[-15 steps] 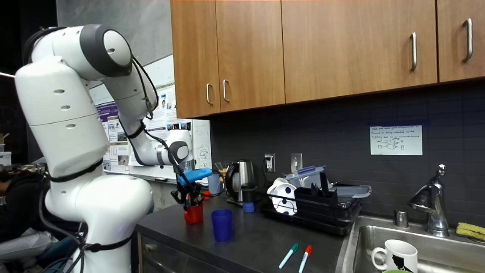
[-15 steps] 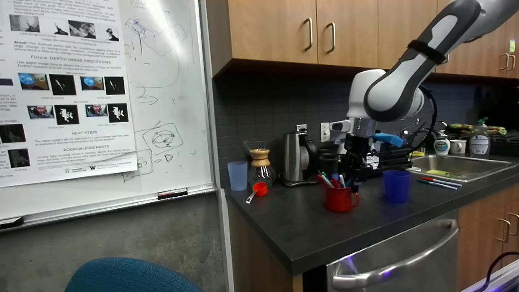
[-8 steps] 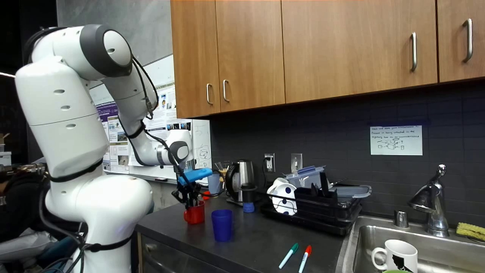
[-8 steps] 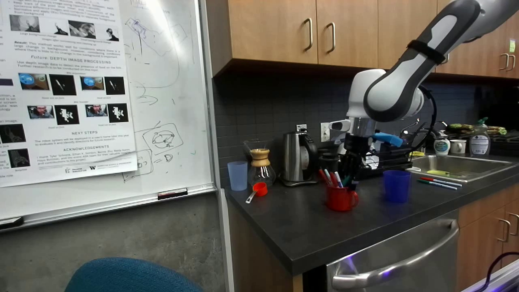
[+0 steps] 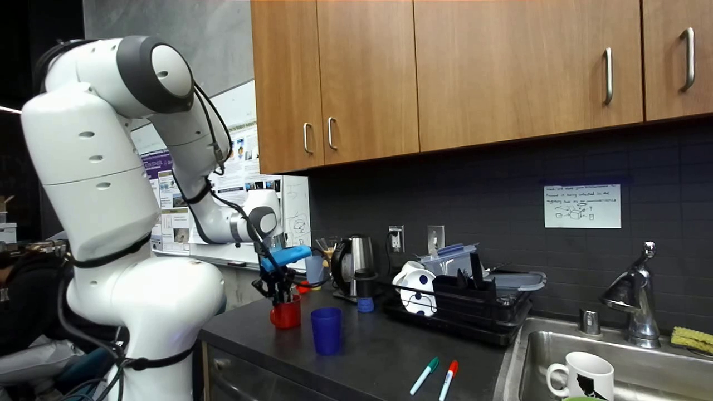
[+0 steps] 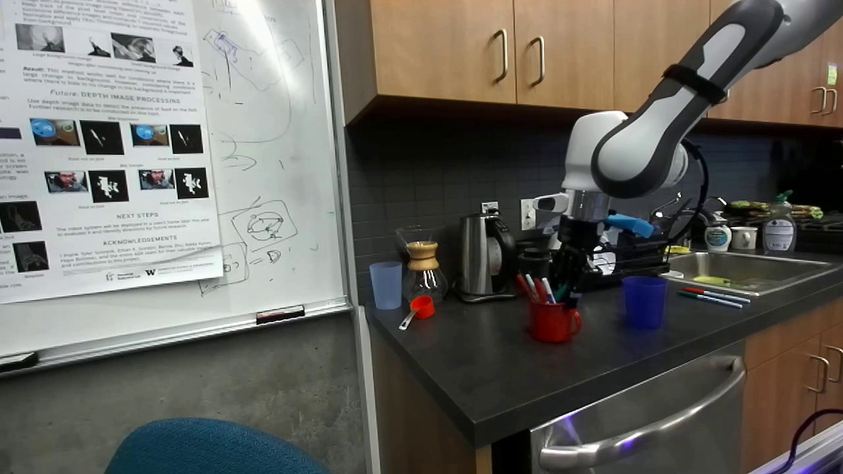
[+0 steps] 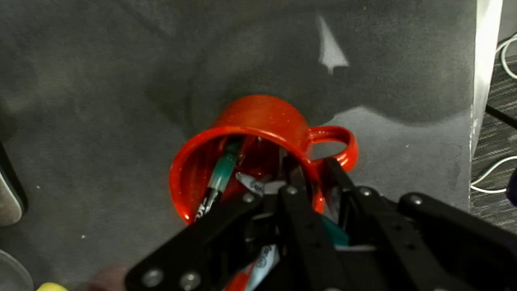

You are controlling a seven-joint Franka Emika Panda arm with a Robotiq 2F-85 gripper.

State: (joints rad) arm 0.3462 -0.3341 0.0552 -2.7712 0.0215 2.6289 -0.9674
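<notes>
got my gripper (image 7: 313, 171) clamped on the red mug (image 7: 262, 115) beside its handle (image 7: 350, 149), so i'd go level to avoid spilling markers (image 7: 222, 173) or bumping the dark blue cup (image 6: 644, 304) on the right

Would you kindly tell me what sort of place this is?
Probably an office or lab kitchenette: there are a sink, an electric kettle and a whiteboard carrying a research poster.

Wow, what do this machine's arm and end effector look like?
The arm is white, smooth and rounded, with dark grey sections, black straps and black cables. A bright blue piece juts out near the end effector, which is black, with narrow bars and silvery screws.
</notes>
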